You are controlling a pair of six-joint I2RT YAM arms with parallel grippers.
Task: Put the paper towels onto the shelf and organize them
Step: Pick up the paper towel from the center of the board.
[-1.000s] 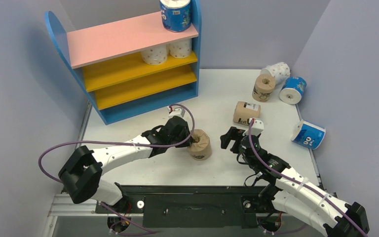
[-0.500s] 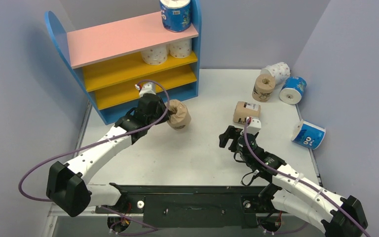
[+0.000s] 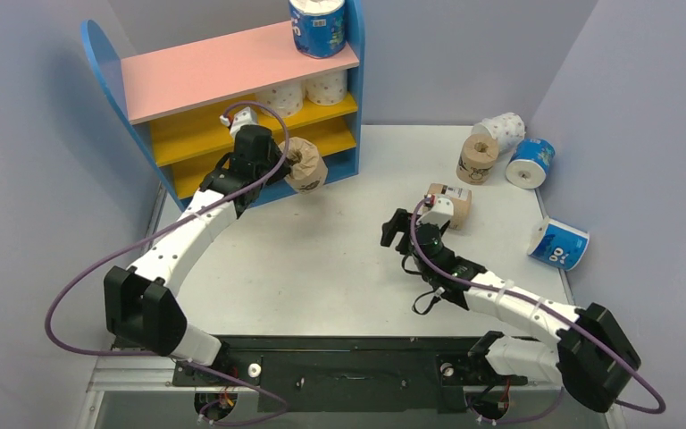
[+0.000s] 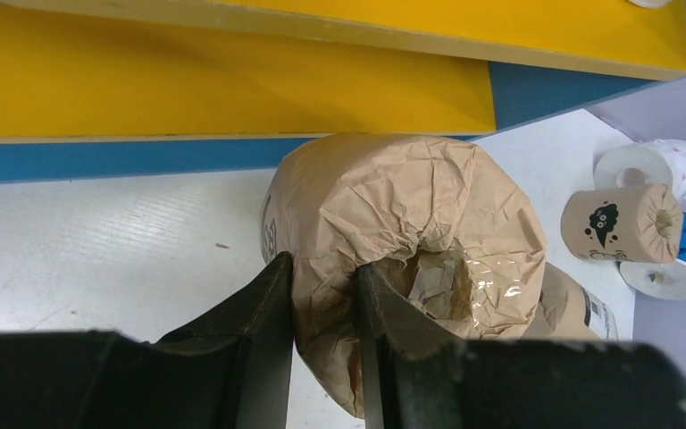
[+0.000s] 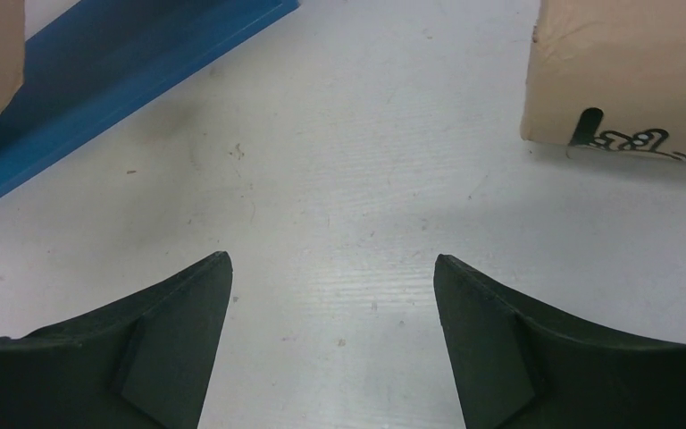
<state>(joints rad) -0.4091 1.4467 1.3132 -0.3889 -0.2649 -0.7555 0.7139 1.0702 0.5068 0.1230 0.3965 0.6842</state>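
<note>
The left gripper [image 4: 322, 299], fingers clamped on the rim of the tan roll [image 4: 411, 206] (one finger inside its core), has the lower yellow board [image 4: 188, 80] of the shelf [image 3: 100, 55] just ahead of the fingertips.

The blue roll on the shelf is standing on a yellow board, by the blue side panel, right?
Not quite: the blue roll on the shelf is standing on the pink top board, by the blue side panel. The top external view shows it.
</note>
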